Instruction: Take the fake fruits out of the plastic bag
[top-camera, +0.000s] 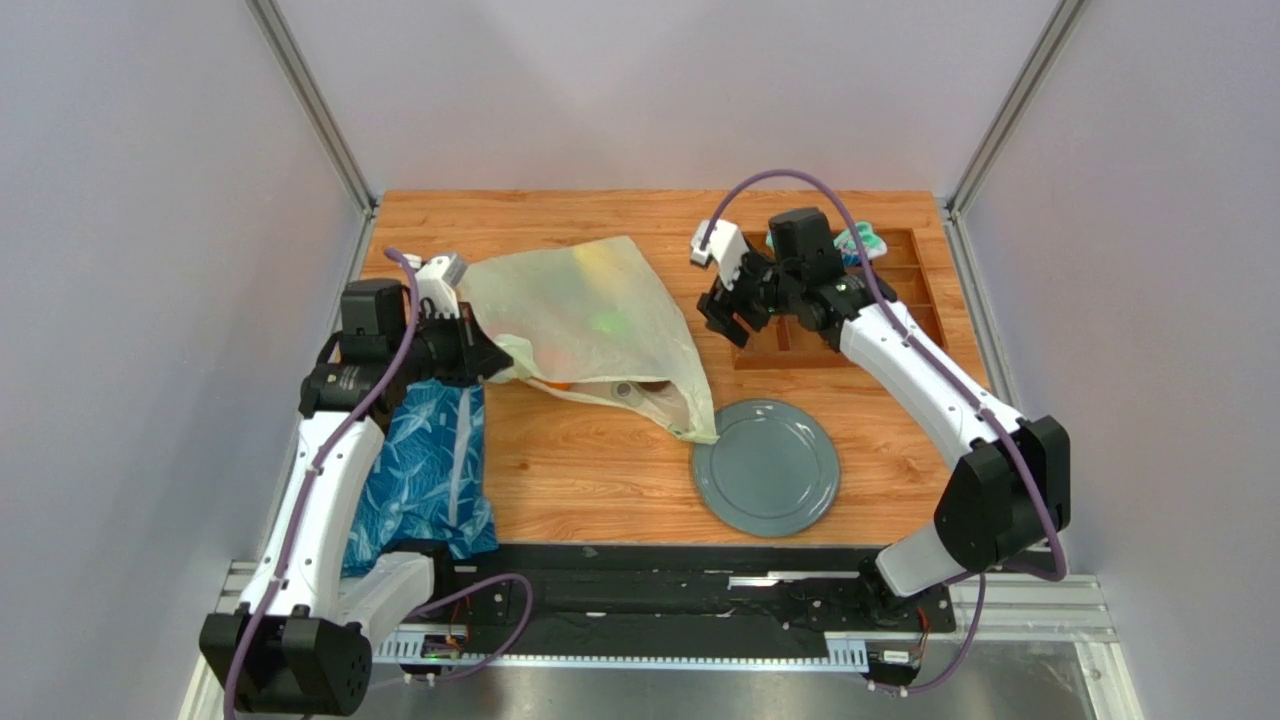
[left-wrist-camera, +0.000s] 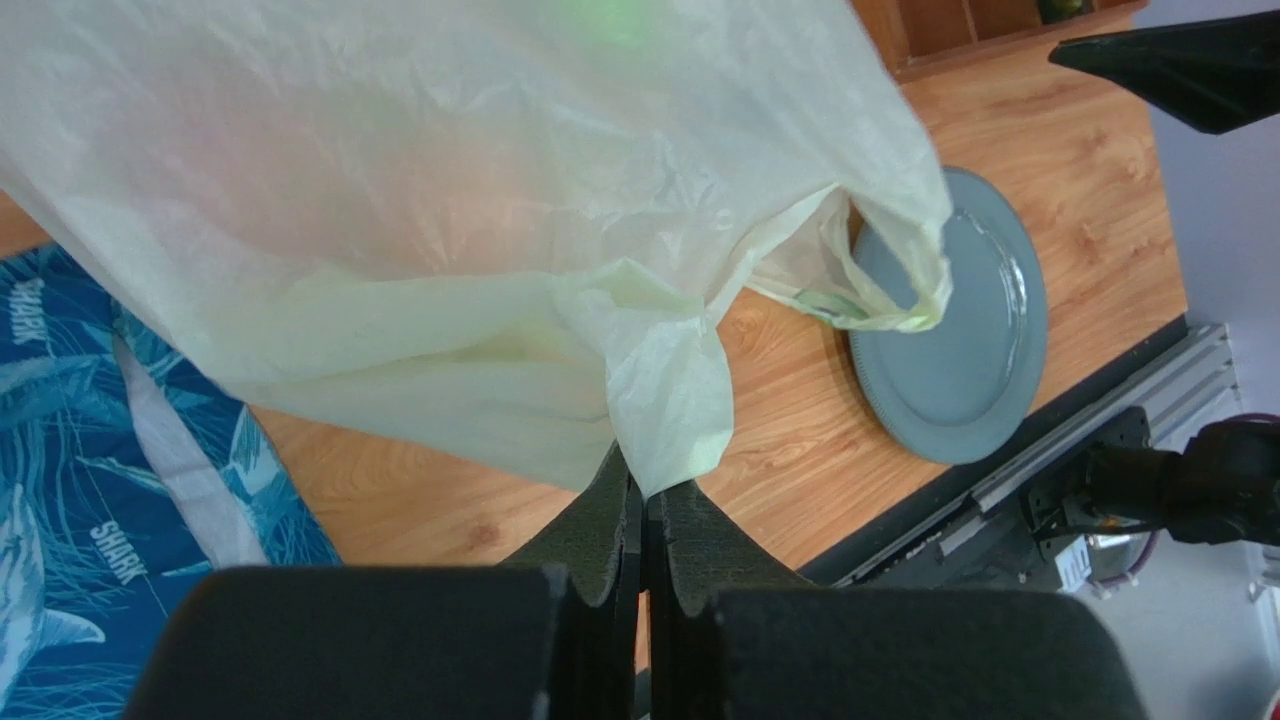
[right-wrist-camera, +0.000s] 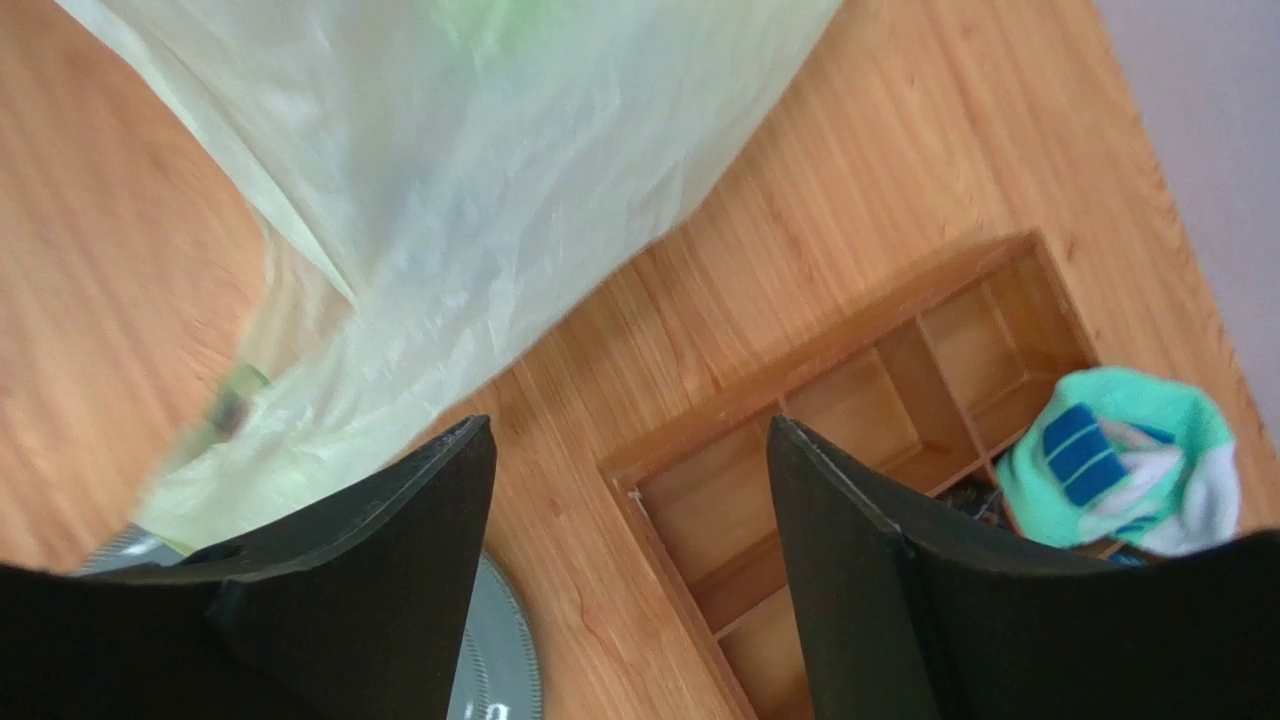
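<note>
The pale yellow-green plastic bag (top-camera: 594, 323) lies mid-table, its left front corner lifted and its mouth and handle toward the plate. Fake fruits show through it as a green glow (top-camera: 609, 320). An orange one (top-camera: 564, 387) and a dark one (top-camera: 654, 393) sit at its mouth. My left gripper (top-camera: 489, 360) is shut on a fold of the bag (left-wrist-camera: 451, 225), its fingertips (left-wrist-camera: 646, 488) pinching the thin plastic. My right gripper (top-camera: 729, 315) is open and empty just right of the bag (right-wrist-camera: 496, 150), above the corner of the wooden tray; it also shows in the right wrist view (right-wrist-camera: 631, 428).
A grey plate (top-camera: 766, 468) lies near the front, touching the bag's handle. A wooden compartment tray (top-camera: 887, 323) at the back right holds rolled teal-and-white socks (right-wrist-camera: 1120, 458). A blue shark-patterned bag (top-camera: 428, 473) lies at the left under my left arm.
</note>
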